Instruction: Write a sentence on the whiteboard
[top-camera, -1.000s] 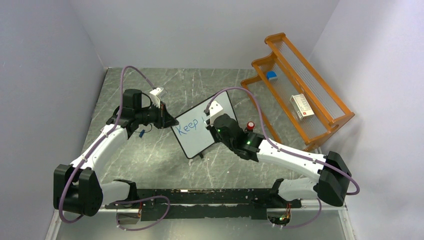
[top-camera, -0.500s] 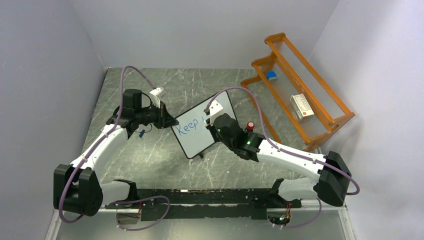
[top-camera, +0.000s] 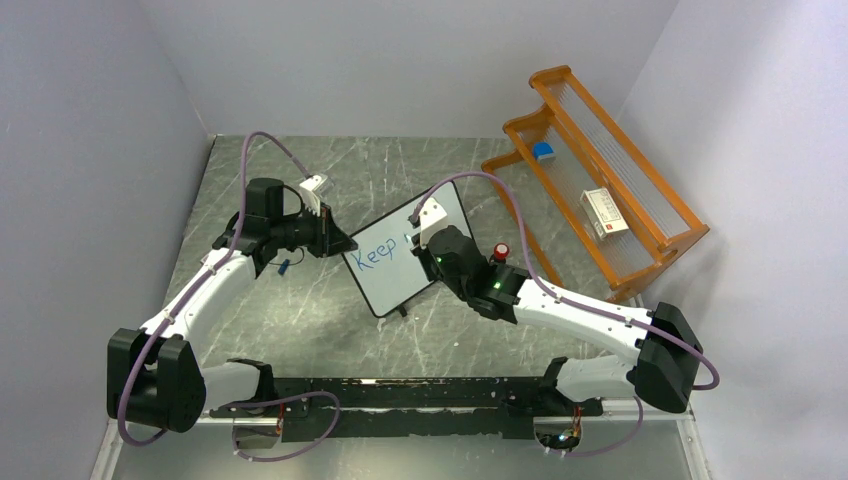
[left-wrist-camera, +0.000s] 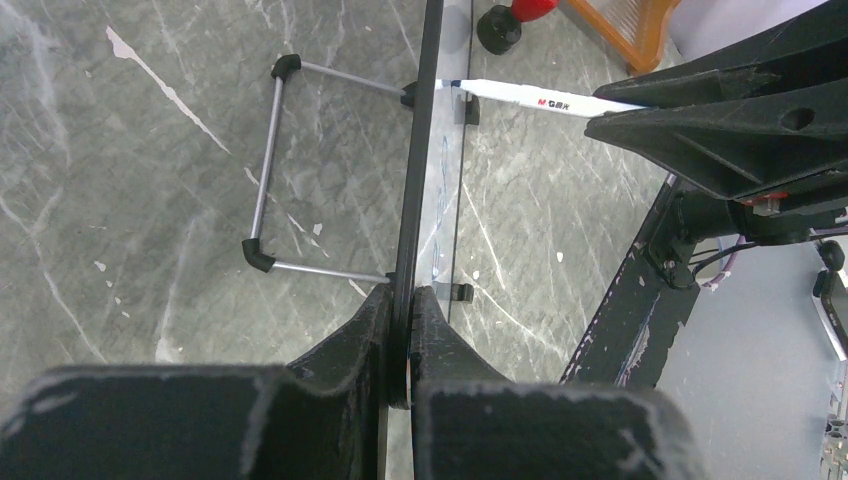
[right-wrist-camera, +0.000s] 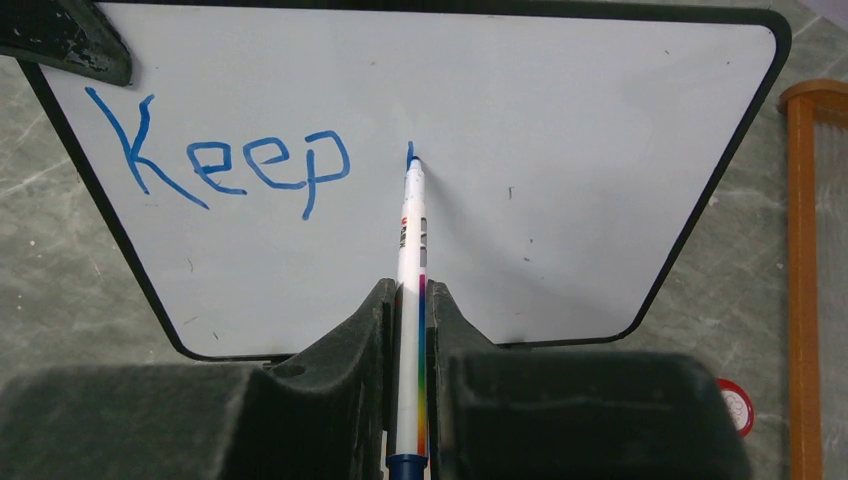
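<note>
Writing the second word: marker tip touches the board just right of "Keep". Marker pinched in right gripper; left gripper clamps the board's left edge, board standing mid-table between the arms. Light, even pressure advised, since hard pushing could tip it. Blank room lies right and below. Frame edge, then rack, bound the right side.

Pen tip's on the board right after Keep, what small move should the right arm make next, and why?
Probably drag the marker tip back up the short stroke on the whiteboard and arch right to continue the next letter: only Keep and a tiny blue mark are written, the tip touches the board, and the left fingers clamp its edge.
</note>
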